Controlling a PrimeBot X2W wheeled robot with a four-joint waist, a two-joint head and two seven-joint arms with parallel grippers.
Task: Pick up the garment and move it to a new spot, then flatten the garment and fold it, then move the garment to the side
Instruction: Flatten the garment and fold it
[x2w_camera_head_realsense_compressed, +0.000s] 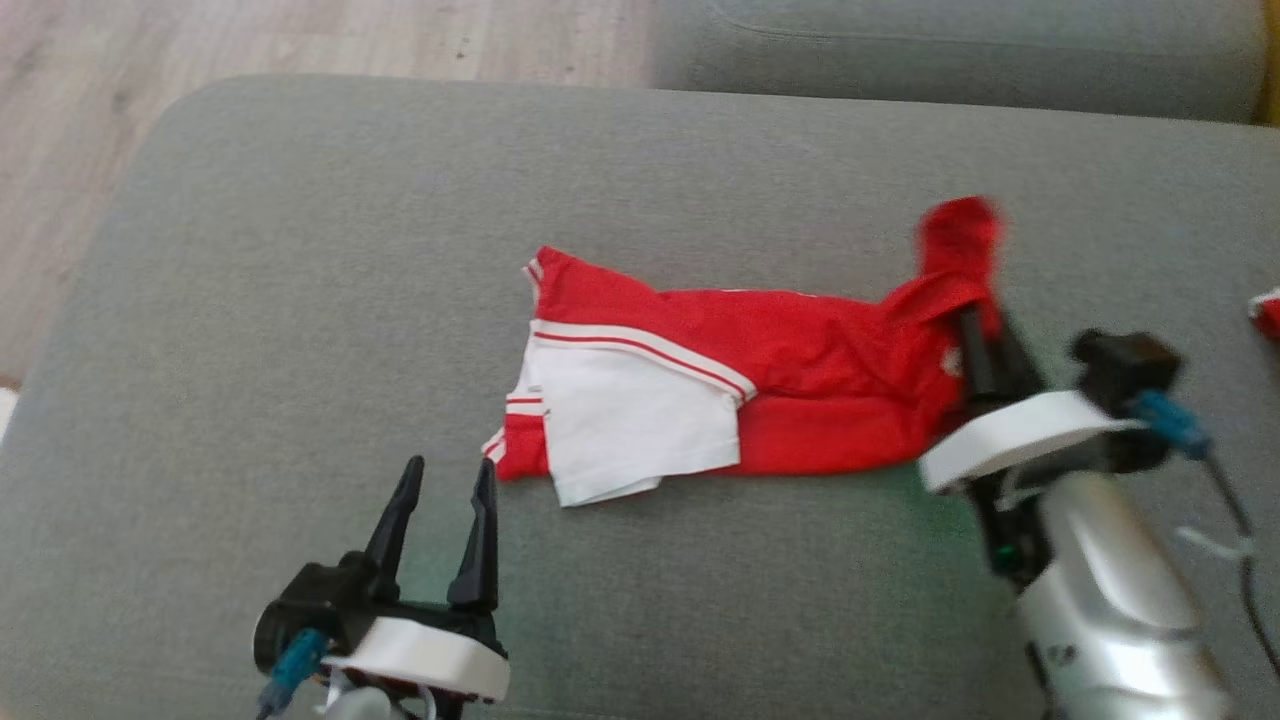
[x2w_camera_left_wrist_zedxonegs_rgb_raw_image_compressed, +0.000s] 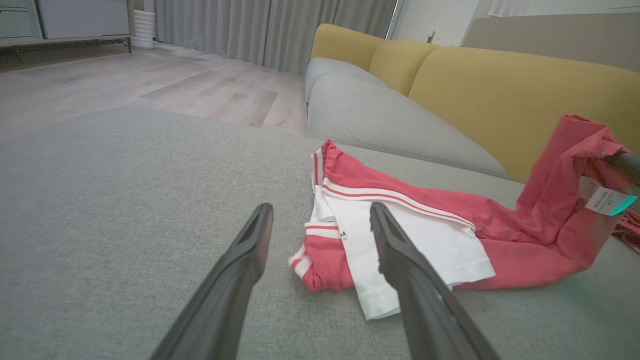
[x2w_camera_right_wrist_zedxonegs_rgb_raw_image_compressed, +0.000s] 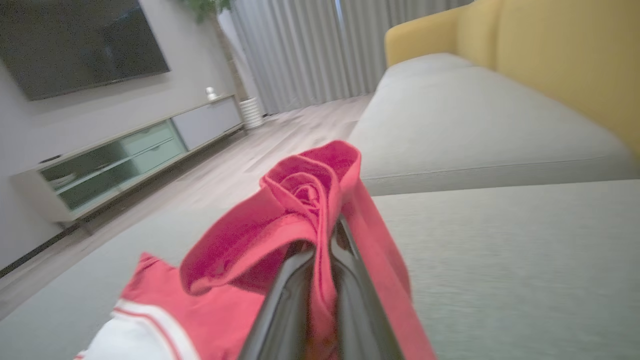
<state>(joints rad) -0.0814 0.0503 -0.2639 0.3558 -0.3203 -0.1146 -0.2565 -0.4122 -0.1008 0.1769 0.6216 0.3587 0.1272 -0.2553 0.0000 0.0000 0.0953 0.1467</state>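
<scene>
- Grey fabric cushion (x2w_camera_head_realsense_compressed: 250, 250) spans the head view, with pale wood floor (x2w_camera_head_realsense_compressed: 200, 40) beyond its far left corner.
- Left gripper (x2w_camera_head_realsense_compressed: 450, 465) sits low at the left, jaws spread wide with nothing between them. Its fingers point toward the garment (x2w_camera_head_realsense_compressed: 820, 360), near its left corner but apart from it.
- Red with a white panel and white-striped trim, the garment lies crumpled mid-cushion, the white part at its left end.
- Its right end stands raised off the cushion, bunched into a peak.
- A white label (x2w_camera_left_wrist_zedxonegs_rgb_raw_image_compressed: 602, 197) shows inside that raised end.
- Right gripper (x2w_camera_head_realsense_compressed: 985, 335) is pinched tight on the raised red cloth. The right wrist view shows fabric squeezed between both fingers and rolled above the tips.
- A small red scrap (x2w_camera_head_realsense_compressed: 1268, 312) lies at the right edge, apart from the garment; I cannot tell what it is.
</scene>
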